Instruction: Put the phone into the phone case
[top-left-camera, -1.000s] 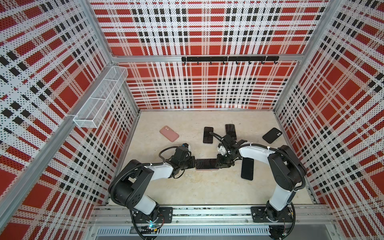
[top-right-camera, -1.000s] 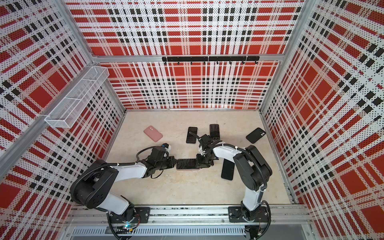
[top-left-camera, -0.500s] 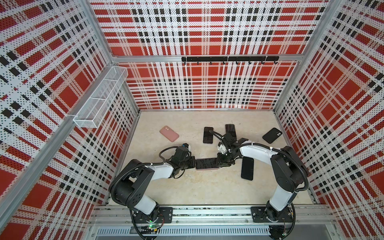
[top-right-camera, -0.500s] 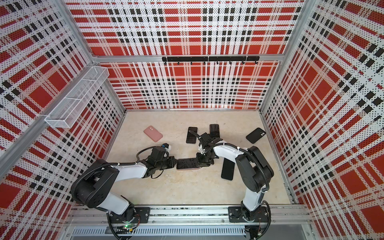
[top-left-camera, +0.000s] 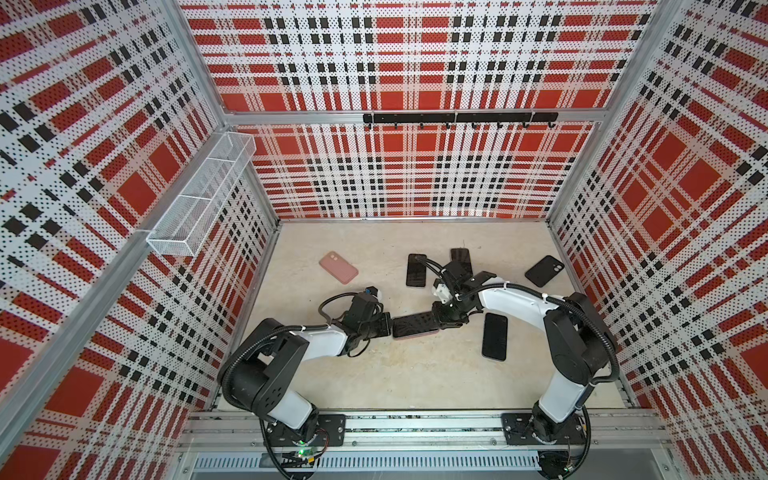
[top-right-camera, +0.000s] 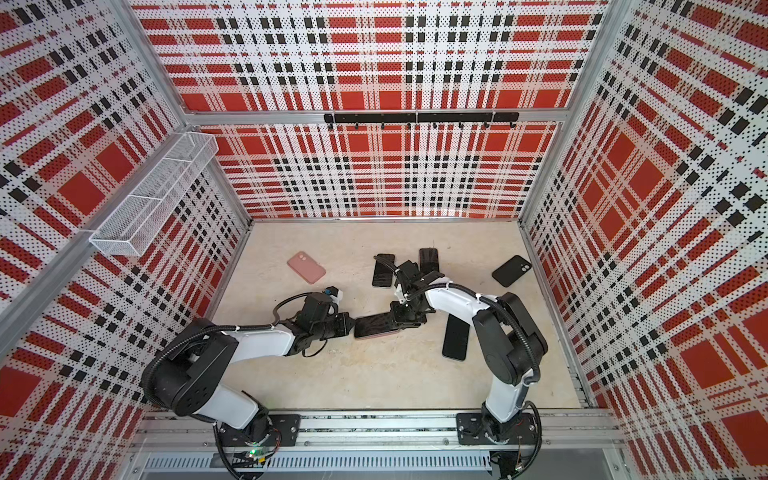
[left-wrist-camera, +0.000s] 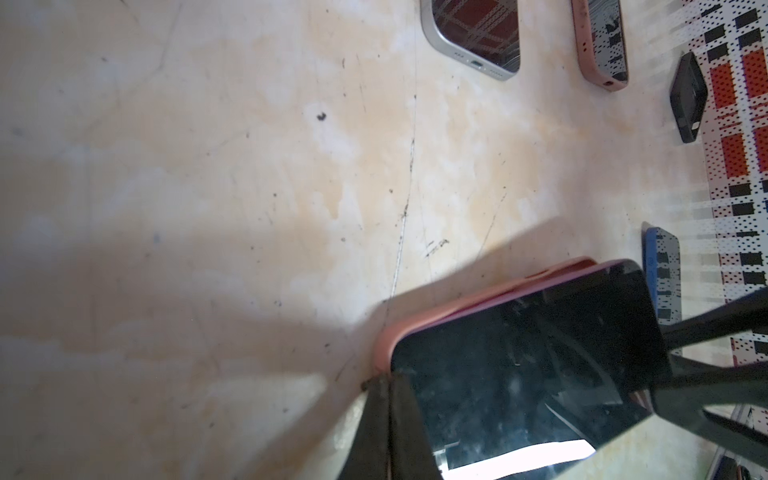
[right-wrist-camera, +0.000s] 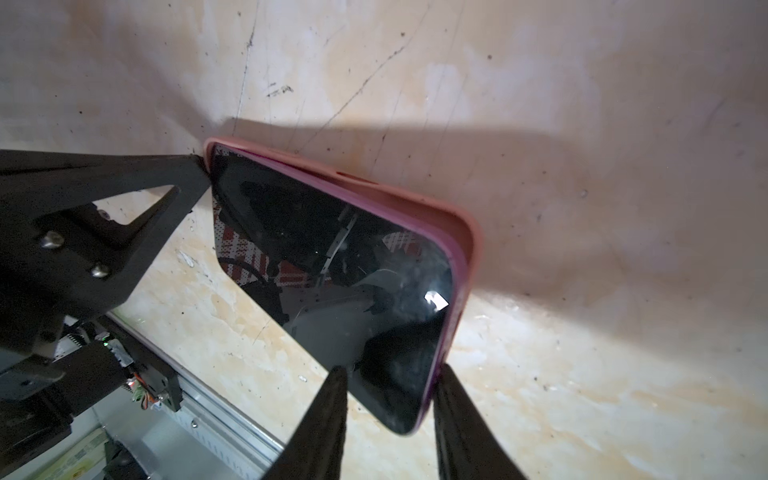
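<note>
A dark-screened phone (top-left-camera: 413, 325) (top-right-camera: 376, 325) with a purple edge lies mid-table, partly seated in a pink phone case (left-wrist-camera: 415, 322) (right-wrist-camera: 465, 232). Its right end sits a little above the case rim. My left gripper (top-left-camera: 388, 326) (left-wrist-camera: 388, 382) is shut with nothing in it, its tips pressed against the left end of the case. My right gripper (top-left-camera: 440, 320) (right-wrist-camera: 389, 370) straddles the right end of the phone (right-wrist-camera: 332, 266). One finger touches the purple edge and the other touches the opposite edge.
A pink cased phone (top-left-camera: 338, 267) lies at the back left. Two dark phones (top-left-camera: 416, 270) (top-left-camera: 461, 259) lie behind my right wrist. A black case (top-left-camera: 544, 270) is at the far right, and another phone (top-left-camera: 494, 336) lies beside my right arm. A wire basket (top-left-camera: 199, 199) hangs on the left wall.
My right wrist has shifted slightly at the phone's right end and its jaws stand a little wider. The left arm has not moved, but the case has turned, its right end swinging toward the back.
</note>
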